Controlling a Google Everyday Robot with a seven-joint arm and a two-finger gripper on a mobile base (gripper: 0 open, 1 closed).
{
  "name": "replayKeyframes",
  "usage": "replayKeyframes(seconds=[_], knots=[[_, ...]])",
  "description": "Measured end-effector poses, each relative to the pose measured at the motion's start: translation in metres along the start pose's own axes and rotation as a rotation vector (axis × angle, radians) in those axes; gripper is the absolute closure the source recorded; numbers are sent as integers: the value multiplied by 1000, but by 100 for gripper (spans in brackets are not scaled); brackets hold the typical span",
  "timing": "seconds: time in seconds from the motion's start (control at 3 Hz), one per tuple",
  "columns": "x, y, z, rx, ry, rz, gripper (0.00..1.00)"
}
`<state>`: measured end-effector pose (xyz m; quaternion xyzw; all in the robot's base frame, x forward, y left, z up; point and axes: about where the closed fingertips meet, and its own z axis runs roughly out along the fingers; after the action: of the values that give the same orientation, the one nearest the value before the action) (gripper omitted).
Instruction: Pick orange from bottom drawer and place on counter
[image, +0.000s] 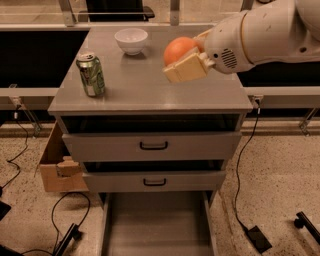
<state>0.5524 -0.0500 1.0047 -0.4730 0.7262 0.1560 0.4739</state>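
My gripper (183, 58) is shut on the orange (179, 50) and holds it above the right middle of the grey counter (135, 90). The pale fingers (186, 68) clasp the fruit from below and behind. The white arm reaches in from the upper right. The bottom drawer (157, 225) is pulled out at the foot of the cabinet, and the part of it in view holds nothing.
A green soda can (91, 74) stands on the counter's left side. A white bowl (131, 40) sits at the back middle. Two upper drawers with black handles (153, 146) are closed. A cardboard box (57, 162) stands left of the cabinet. Cables lie on the floor.
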Motion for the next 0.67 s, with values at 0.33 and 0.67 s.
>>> replayKeyframes(seconds=[0.33, 0.67], knots=[[2, -8, 17, -4, -2, 25, 100], [7, -29, 50, -34, 1, 66, 100]])
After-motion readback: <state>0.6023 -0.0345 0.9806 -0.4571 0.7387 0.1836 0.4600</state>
